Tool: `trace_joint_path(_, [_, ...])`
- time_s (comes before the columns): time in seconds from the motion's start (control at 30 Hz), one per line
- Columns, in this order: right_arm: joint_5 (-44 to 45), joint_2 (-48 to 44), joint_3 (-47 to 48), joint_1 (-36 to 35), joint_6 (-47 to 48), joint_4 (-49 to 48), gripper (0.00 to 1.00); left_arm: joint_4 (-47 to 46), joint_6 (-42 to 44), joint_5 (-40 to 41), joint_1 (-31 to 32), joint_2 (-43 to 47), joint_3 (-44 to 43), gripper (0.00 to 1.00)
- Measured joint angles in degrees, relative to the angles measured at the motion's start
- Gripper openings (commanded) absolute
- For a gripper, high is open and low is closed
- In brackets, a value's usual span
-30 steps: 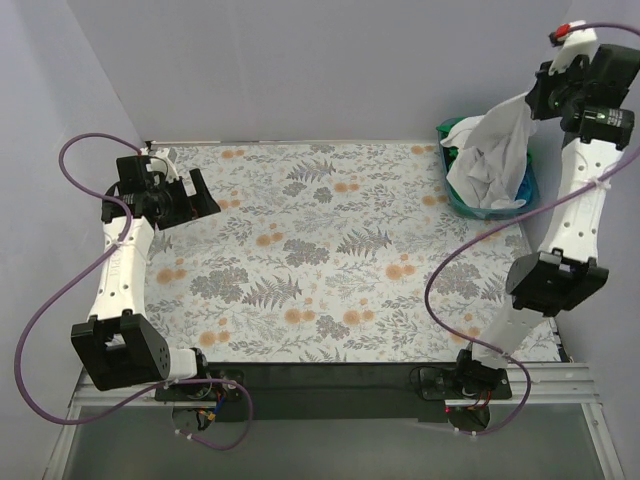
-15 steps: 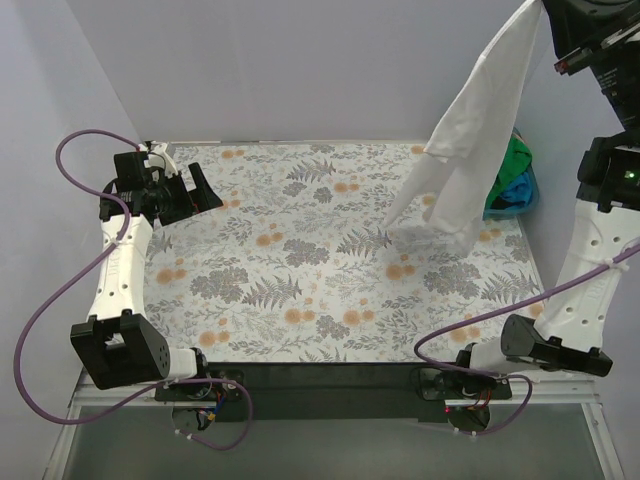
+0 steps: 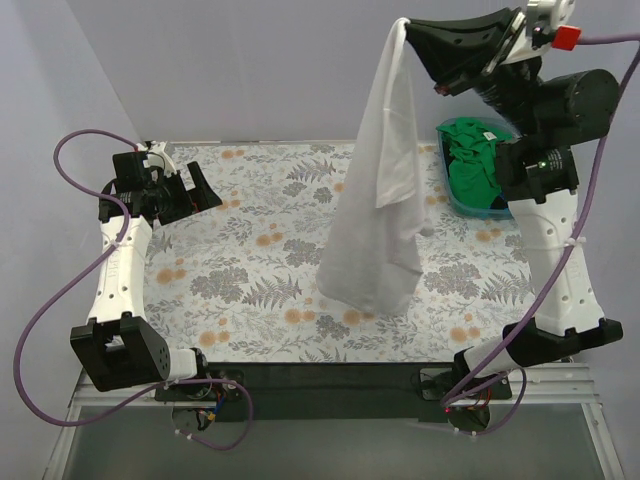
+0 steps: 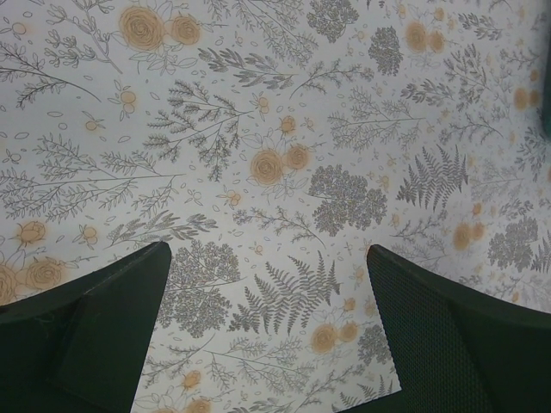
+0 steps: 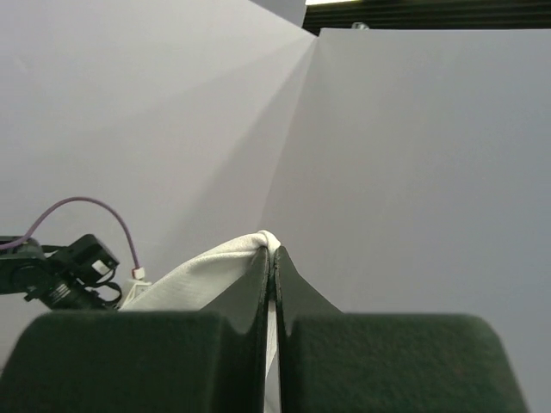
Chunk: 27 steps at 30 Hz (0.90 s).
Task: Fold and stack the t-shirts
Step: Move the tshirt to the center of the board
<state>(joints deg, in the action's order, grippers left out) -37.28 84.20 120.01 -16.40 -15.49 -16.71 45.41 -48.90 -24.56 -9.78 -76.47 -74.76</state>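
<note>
- The white t-shirt (image 3: pixel 372 215) hangs full length from a bunched corner. It widens downward to a loose hem over the middle of the table (image 3: pixel 250 150). I cannot tell whether the hem touches the cloth.
- The right claw (image 3: pixel 402 28) is raised high, toward 1 o'clock, and holds that corner. In the right wrist view the claw (image 5: pixel 271 255) is pressed together, with the white fabric (image 5: pixel 194 277) pinched at its tips.
- The green t-shirt (image 3: pixel 477 162) lies crumpled in a teal bin (image 3: pixel 480 210) at 2 o'clock on the table, just beside the right arm and apart from the hanging shirt.
- The left claw (image 3: pixel 192 203) sits at 10 o'clock, well apart from both shirts. Its wrist view shows the claw (image 4: pixel 269 344) spread wide with nothing between the fingers, only the floral table cloth (image 4: pixel 284 163) below.
</note>
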Motion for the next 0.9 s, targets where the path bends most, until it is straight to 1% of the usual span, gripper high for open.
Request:
trace_joint_path(0.13, [1.11,-0.46,-2.82,-6.16,3.54,0.17,0.01,0.02,0.00,0.39,0.00,0.00,0.00,0.98])
trace_joint_path(0.2, [1.81,-0.28,-3.52,-8.00,4.66,-0.09,0.01,0.02,0.02,0.79,0.00,0.00,0.00,0.98])
trace_joint_path(0.27, [2.60,-1.14,-6.14,-9.22,5.86,-0.33,0.01,0.04,0.04,1.29,0.00,0.00,0.00,0.98])
trace_joint_path(0.4, [4.09,-4.76,-18.21,-10.82,8.02,-1.20,0.02,0.07,0.48,1.95,0.00,0.00,0.02,0.98])
trace_joint_path(0.43, [4.37,-5.64,-21.66,-11.21,8.76,-1.27,0.13,0.07,0.74,1.92,0.00,0.00,0.02,0.98])
trace_joint_path(0.47, [4.48,-6.14,-24.20,-11.45,9.31,-0.96,0.42,0.04,0.96,1.90,0.00,0.00,0.04,0.98])
trace_joint_path(0.5, [4.81,-6.51,-27.08,-11.85,9.86,-0.61,0.59,0.02,1.11,1.88,0.00,0.00,0.09,0.98])
trace_joint_path(0.53, [5.22,-6.71,-29.86,-12.24,10.80,-0.28,0.71,0.02,1.29,1.84,0.00,0.00,0.13,0.98])
trace_joint_path(0.57, [5.62,-6.95,-32.87,-12.72,11.82,0.02,0.85,0.04,1.44,1.73,0.00,0.00,0.15,0.98])
trace_joint_path(0.67, [7.93,-7.30,-40.46,-13.60,15.10,3.23,0.96,0.00,2.10,0.74,0.00,0.02,0.15,0.98])
trace_joint_path(0.8, [13.00,-8.37,-47.39,-13.29,17.49,10.01,0.96,-0.44,5.49,-3.67,0.00,0.39,0.92,0.98])
trace_joint_path(0.9, [15.28,-10.45,-50.16,-12.50,18.47,15.45,0.98,-0.68,9.46,-9.35,0.00,1.79,3.85,0.98])
